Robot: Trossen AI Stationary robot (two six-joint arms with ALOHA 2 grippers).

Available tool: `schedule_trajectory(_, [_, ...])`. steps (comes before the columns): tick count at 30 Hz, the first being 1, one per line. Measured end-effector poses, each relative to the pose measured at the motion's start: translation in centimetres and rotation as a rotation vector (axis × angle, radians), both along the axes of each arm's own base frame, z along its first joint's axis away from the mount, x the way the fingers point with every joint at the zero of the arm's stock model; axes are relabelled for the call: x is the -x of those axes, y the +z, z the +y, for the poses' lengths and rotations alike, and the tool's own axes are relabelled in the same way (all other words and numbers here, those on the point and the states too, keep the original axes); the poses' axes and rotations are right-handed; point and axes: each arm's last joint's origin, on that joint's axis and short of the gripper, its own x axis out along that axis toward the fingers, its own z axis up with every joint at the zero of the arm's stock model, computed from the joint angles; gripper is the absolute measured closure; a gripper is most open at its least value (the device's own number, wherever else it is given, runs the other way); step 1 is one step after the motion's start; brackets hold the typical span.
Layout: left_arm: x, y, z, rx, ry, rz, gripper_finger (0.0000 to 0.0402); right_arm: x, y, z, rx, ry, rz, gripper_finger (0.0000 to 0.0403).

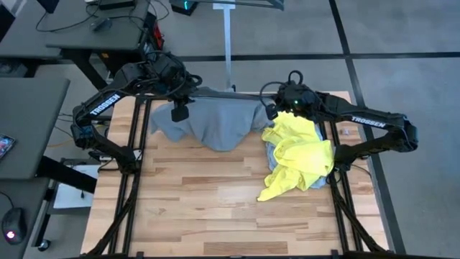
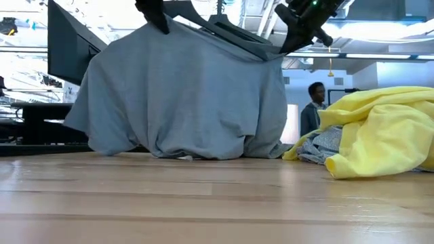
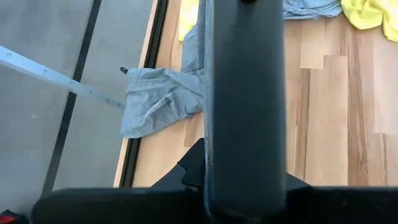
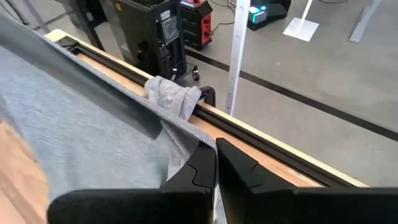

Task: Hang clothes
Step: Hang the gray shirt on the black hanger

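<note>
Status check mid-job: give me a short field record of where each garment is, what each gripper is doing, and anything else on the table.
grey T-shirt: lifted at the table's far edge, stretched between both arms, lower part resting on the wood
neon-yellow T-shirt: heaped on the table's right side, not held
light-blue shirt: mostly buried under the yellow one, only an edge shows
left gripper: at the grey shirt's left top edge; grip not clearly visible
right gripper: shut, at the grey shirt's right top edge
table: wooden
background: a person stands beyond the table
</note>
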Motion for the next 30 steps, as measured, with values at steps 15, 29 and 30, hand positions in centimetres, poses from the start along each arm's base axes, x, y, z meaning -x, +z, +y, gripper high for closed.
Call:
schedule_trajectory(15, [0.2,0.6,0.0,-0.032,0.004,-0.008,0.0374,0.2,1.7,0.1,0.005,0.039,-0.046,0.0403])
schedule_trajectory(29, [-1.5,-0.6,0.7,0.028,-0.011,-0.05,0.0374,-4.4,5.7,0.1,0.091,0.227,-0.525,0.0403])
schedule_trajectory(30, [-1.9,-0.8,0.8,0.034,-0.01,-0.053,0.0374,-4.9,5.7,0.2,0.087,0.244,-0.531,0.0403])
